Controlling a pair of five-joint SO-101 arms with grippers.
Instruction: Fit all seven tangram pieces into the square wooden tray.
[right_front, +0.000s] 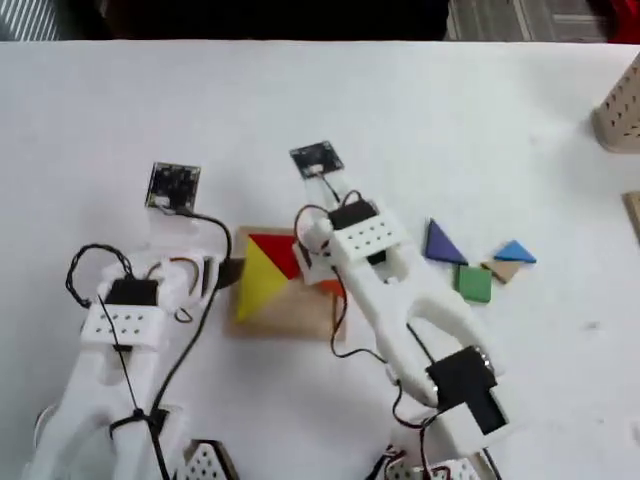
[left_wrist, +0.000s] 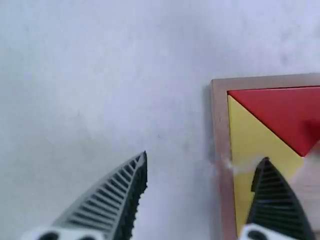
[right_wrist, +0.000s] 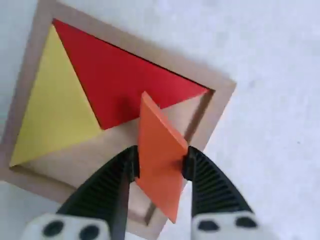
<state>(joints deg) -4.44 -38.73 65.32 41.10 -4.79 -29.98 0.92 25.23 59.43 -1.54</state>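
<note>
Two robot arms of white plastic, built from blocky segments. The left arm (right_front: 110, 340) and right arm (right_front: 395, 300) each bear a plate dotted with small holes, trailing thin black cables (right_front: 85, 270). Square black circuit boards (right_front: 173, 185) sit at the wrists. The left hand (left_wrist: 205, 157) and right hand (right_wrist: 161, 150) have black ribbed fingers (left_wrist: 125, 195) tapering to points, on white bases with dark screw holes.

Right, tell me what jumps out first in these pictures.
The right pincer clamps an orange piece over the wooden tray, where a yellow triangle and a red triangle already lie. A purple piece, blue piece, green piece and tan piece lie loose on the table.
</note>
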